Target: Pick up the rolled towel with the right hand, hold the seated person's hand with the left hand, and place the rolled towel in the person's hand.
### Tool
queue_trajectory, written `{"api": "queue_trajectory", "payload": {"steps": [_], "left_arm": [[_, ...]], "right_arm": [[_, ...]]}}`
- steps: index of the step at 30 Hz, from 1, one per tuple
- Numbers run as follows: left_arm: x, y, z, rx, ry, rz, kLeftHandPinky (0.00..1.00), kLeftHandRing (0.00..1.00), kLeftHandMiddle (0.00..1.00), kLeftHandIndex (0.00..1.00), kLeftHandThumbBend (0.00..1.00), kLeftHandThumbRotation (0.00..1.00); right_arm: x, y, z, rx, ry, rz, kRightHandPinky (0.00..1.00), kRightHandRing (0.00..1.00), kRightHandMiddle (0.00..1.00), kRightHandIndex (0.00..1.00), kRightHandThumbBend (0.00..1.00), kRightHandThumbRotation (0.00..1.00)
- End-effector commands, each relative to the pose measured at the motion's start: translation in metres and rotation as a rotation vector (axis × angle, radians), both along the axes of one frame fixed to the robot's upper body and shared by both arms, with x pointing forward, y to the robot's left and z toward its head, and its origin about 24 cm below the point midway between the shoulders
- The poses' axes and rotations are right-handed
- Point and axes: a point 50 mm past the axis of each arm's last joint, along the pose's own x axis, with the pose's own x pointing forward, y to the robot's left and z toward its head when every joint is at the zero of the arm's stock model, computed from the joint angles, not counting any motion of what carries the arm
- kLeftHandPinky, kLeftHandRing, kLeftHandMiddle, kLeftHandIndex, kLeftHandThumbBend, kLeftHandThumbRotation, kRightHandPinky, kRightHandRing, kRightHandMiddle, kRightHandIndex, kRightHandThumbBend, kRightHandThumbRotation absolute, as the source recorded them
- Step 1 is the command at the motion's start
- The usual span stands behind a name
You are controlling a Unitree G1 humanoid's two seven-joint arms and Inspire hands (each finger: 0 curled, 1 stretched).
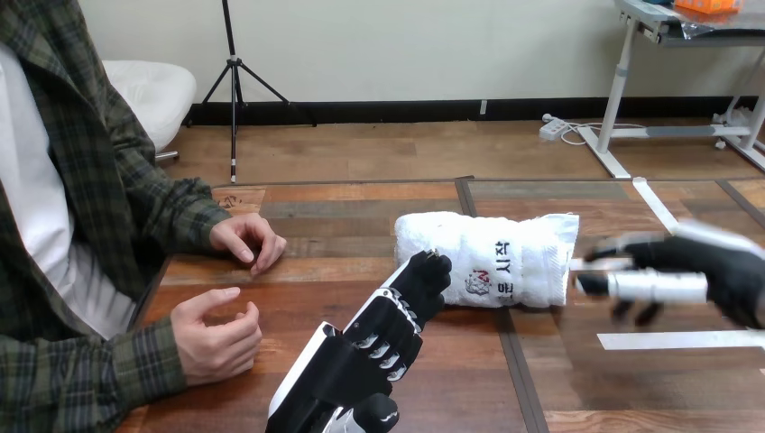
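We are recording first what is concealed. The robot's left hand [356, 361] is projecting over the brown wooden plank table [343, 216] from its near edge, with the white-shelled back facing us, so the palm side is hidden. Its arm is cut off at the bottom. Its fingers [431, 269] are lying straight to slightly relaxed and are clamped on nothing. Their tips are overlapping the near left corner of the white rolled cloth towel [487, 260]. We cannot tell whether they are touching it or hovering just above it.

The robot's right hand [713, 266] is projecting in over the table's right edge, where its wrist is cut off. Its fingers [654, 287] are spread apart, gripping nothing, and are pointing at the towel's right end. The tips are sitting just beside that end, and we cannot tell whether they are touching it.

The towel is lying flat near the middle of the table. Its long axis is running roughly parallel to the far edge. The rounded end is pointing toward the left edge and the squarer end toward the right edge.

The person's far hand [248, 239] is resting palm down by the left edge, apart from the towel. The person's near hand [212, 329] is resting loosely curled and holding nothing, beside the left hand but apart from it.
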Motion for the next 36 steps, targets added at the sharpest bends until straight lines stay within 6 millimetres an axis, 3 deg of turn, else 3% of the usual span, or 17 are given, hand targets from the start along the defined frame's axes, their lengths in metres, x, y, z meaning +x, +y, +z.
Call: {"api": "queue_trajectory", "payload": {"steps": [1, 20, 36], "left_arm": [[0.016, -0.014, 0.009, -0.062, -0.036, -0.017, 1.00, 0.99, 0.96, 0.94, 1.00, 0.64], [0.017, -0.015, 0.010, -0.058, -0.035, -0.006, 1.00, 0.98, 0.96, 0.94, 1.00, 0.64], [0.015, -0.015, 0.010, -0.058, -0.036, -0.002, 1.00, 0.98, 0.95, 0.94, 1.00, 0.64]], "right_arm": [[0.012, 0.107, 0.227, -0.265, -1.099, 0.348, 0.71, 0.82, 0.83, 0.85, 0.99, 0.58], [0.044, 0.092, 0.192, -0.208, -0.977, 0.220, 0.72, 0.81, 0.81, 0.84, 0.95, 0.39], [0.064, 0.086, 0.177, -0.217, -0.951, 0.197, 0.74, 0.81, 0.81, 0.83, 1.00, 0.48]]}}
